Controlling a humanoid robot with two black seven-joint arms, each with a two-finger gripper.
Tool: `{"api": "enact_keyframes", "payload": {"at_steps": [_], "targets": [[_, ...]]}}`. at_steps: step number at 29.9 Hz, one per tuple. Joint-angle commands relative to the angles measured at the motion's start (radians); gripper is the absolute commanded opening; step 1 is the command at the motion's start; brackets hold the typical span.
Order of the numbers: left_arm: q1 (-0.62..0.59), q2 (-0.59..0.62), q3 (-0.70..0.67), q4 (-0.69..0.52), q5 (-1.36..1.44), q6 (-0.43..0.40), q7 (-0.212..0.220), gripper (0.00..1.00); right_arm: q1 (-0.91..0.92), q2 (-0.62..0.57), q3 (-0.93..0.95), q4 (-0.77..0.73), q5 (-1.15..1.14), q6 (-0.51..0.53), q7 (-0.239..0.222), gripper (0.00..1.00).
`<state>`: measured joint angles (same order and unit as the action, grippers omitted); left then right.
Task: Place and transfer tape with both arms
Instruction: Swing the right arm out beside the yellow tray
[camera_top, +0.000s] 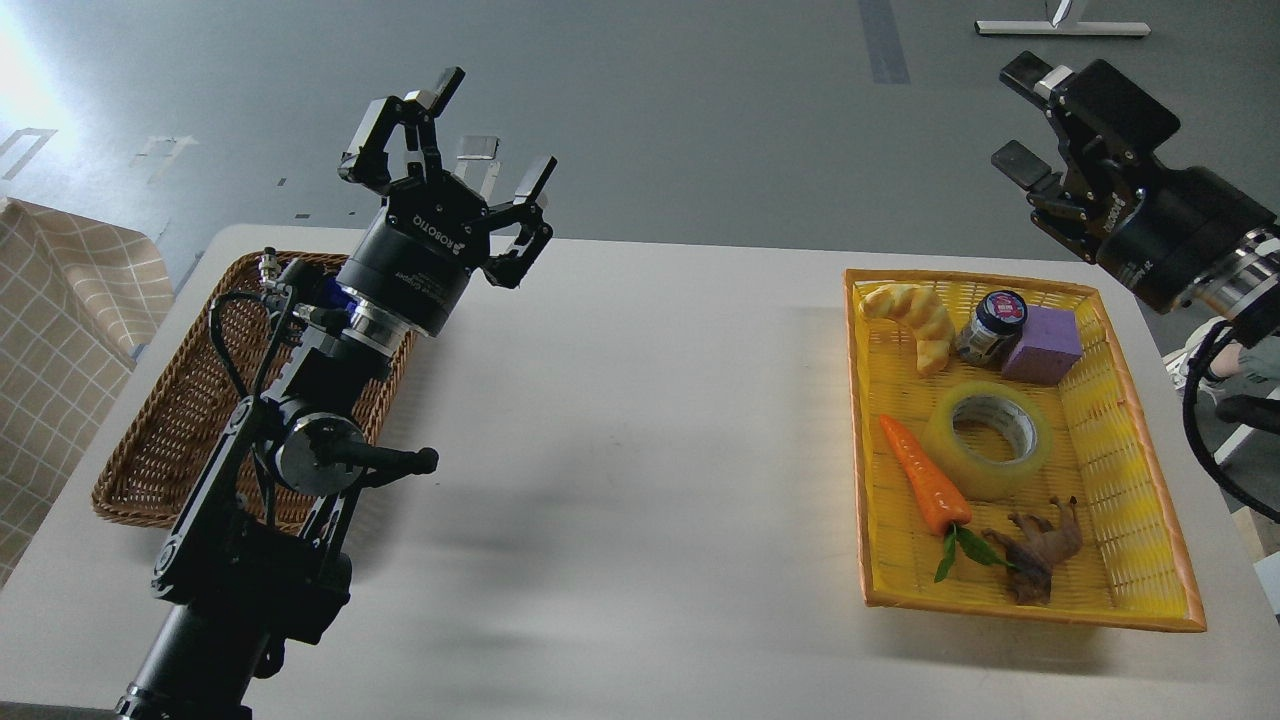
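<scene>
The tape (987, 440), a translucent yellow roll with a grey-white core, lies flat in the middle of the yellow tray (1150, 470) on the right of the table. My right gripper (1020, 115) is open and empty, raised high beyond the tray's far right corner, well apart from the tape. My left gripper (490, 135) is open and empty, held up over the far left of the table, near the wicker basket (175, 420).
The yellow tray also holds a croissant (915, 315), a small jar (990, 325), a purple block (1043, 345), a toy carrot (925, 490) and a brown figure (1040, 550). The white table (640, 450) lies between basket and tray. A checked cloth (60, 350) is at far left.
</scene>
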<state>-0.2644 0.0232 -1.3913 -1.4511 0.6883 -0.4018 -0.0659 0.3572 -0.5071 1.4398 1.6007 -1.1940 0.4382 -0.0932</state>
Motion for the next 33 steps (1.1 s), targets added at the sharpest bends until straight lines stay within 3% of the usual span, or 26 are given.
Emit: {"api": "enact_keyframes", "payload": {"at_steps": [1, 8, 12, 14, 17, 18, 21, 33], "targets": [[0.001, 0.000, 0.000, 0.000, 0.000, 0.001, 0.000, 0.98, -0.043, -0.080, -0.001, 0.012, -0.106, 0.001, 0.009, 1.00], [0.001, -0.002, -0.002, 0.001, -0.003, 0.001, -0.002, 0.98, -0.103, -0.114, -0.001, 0.035, -0.306, 0.001, 0.017, 1.00], [0.002, -0.002, -0.002, 0.001, -0.003, -0.002, -0.002, 0.98, -0.129, -0.146, -0.004, 0.036, -0.375, 0.002, 0.049, 1.00], [0.002, 0.000, -0.002, 0.001, -0.003, -0.002, -0.003, 0.98, -0.147, -0.179, -0.004, 0.036, -0.394, 0.002, 0.085, 1.00], [0.002, 0.001, -0.002, 0.001, -0.003, -0.002, -0.002, 0.98, -0.172, -0.202, -0.004, 0.051, -0.391, 0.004, 0.180, 1.00], [0.002, 0.003, -0.003, 0.001, -0.003, -0.003, -0.002, 0.98, -0.175, -0.202, 0.001, 0.056, -0.389, 0.005, 0.247, 1.00], [0.002, 0.001, -0.005, 0.001, -0.003, -0.002, -0.003, 0.98, -0.194, -0.199, 0.017, 0.030, -0.388, -0.002, 0.343, 1.00], [0.002, 0.001, -0.006, 0.001, 0.000, 0.000, -0.003, 0.98, -0.242, -0.139, 0.197, -0.045, -0.381, -0.010, 0.349, 1.00]]}}
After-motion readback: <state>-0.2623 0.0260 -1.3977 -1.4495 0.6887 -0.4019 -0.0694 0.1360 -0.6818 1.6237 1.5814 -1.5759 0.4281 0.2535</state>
